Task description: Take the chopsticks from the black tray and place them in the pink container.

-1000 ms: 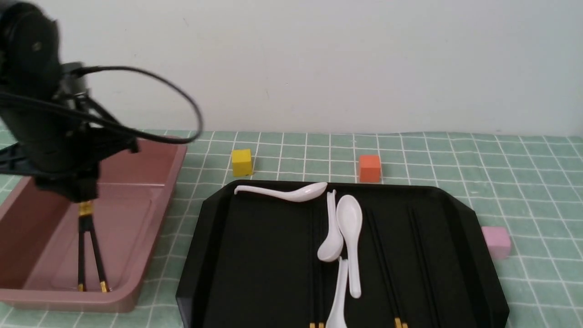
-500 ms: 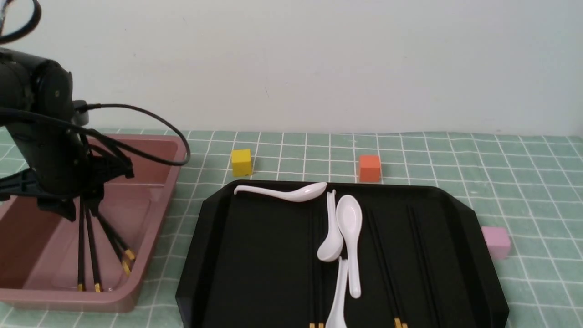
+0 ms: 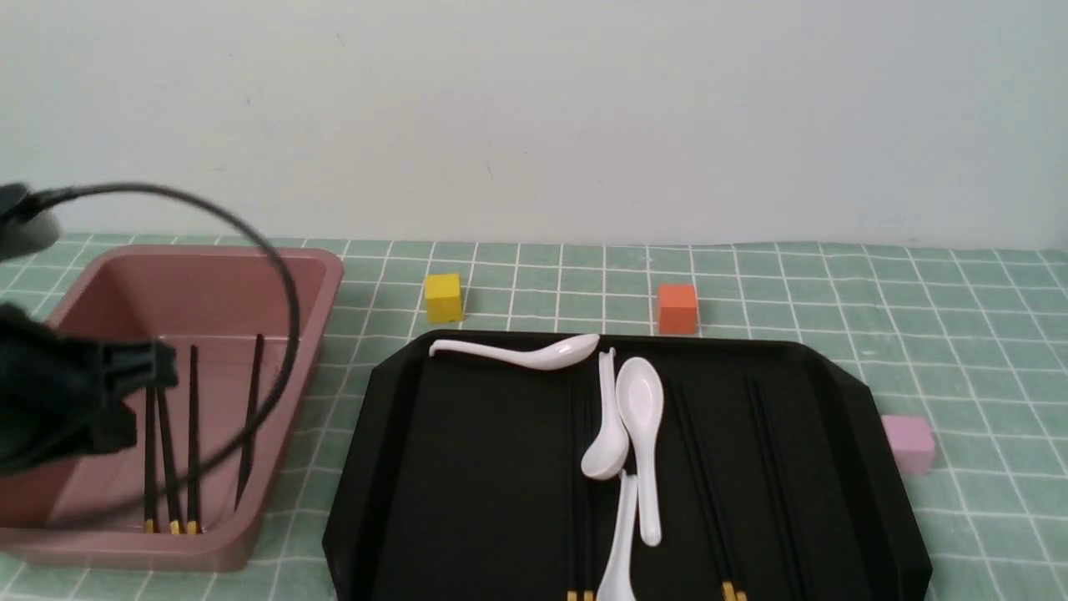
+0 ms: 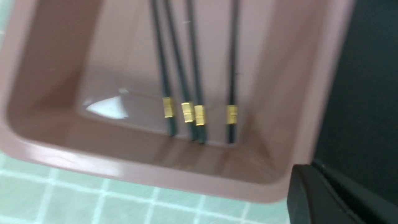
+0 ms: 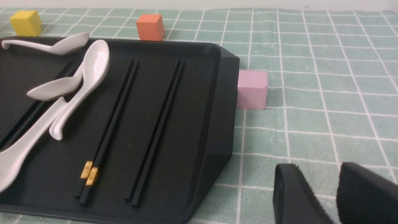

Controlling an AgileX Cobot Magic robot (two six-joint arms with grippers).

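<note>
The pink container (image 3: 327, 275) is a deep dusty-pink bin with rounded corners and stands just beside the left side of the black tray (image 3: 467, 467). Four chopsticks (image 3: 193, 434) lie lengthwise on its floor. They are black, with their gold bands toward the near wall; three lie close together and the fourth is slightly apart and angled. The tray is glossy and flat, with cut corners. In its right half one pair of chopsticks (image 3: 707, 492) lies lengthwise, and a second pair (image 3: 774, 476) lies alongside.

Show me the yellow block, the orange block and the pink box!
yellow block (image 3: 442, 297): front view, its front face.
orange block (image 3: 677, 309): front view, its front face.
pink container (image 3: 125, 553): front view, its near rim.
</note>
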